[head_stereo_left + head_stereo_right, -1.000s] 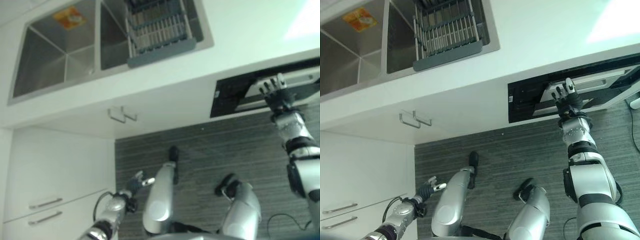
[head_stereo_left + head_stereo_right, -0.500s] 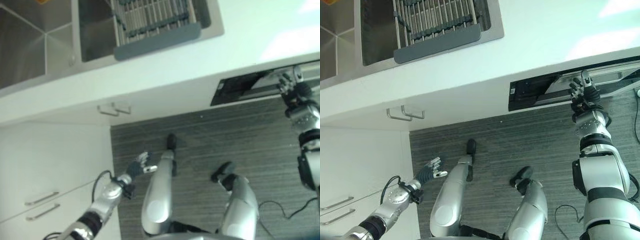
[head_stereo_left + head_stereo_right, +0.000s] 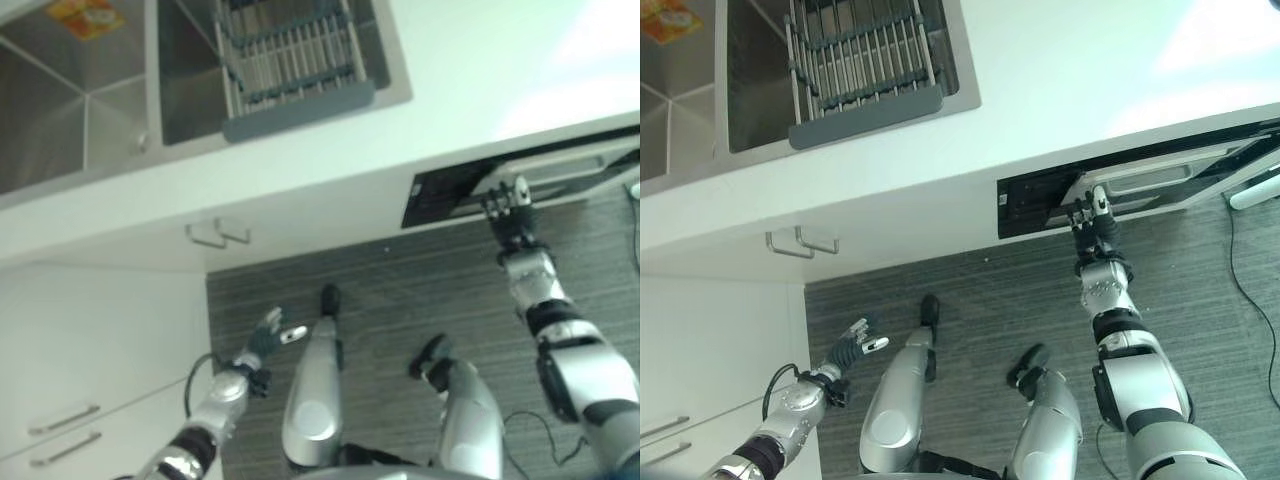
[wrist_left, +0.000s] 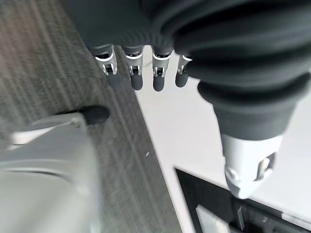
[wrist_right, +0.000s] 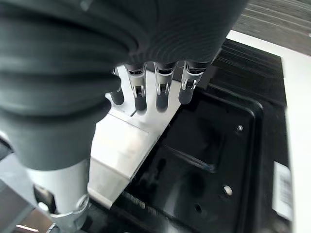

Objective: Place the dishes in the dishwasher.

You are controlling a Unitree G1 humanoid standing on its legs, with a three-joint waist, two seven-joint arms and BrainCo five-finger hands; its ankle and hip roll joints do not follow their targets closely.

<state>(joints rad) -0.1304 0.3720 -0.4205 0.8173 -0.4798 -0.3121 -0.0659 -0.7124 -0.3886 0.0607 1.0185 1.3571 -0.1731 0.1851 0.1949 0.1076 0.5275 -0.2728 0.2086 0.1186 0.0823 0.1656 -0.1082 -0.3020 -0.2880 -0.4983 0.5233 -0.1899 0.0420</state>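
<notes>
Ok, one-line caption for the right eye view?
Right robot hand reaches the partly open dishwasher door under the white counter; left robot hand hangs open.

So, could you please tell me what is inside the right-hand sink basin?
A grey dish rack sits in the right basin of the sink; no dishes are visible on it. The basin floor beneath it is mostly covered.
</notes>
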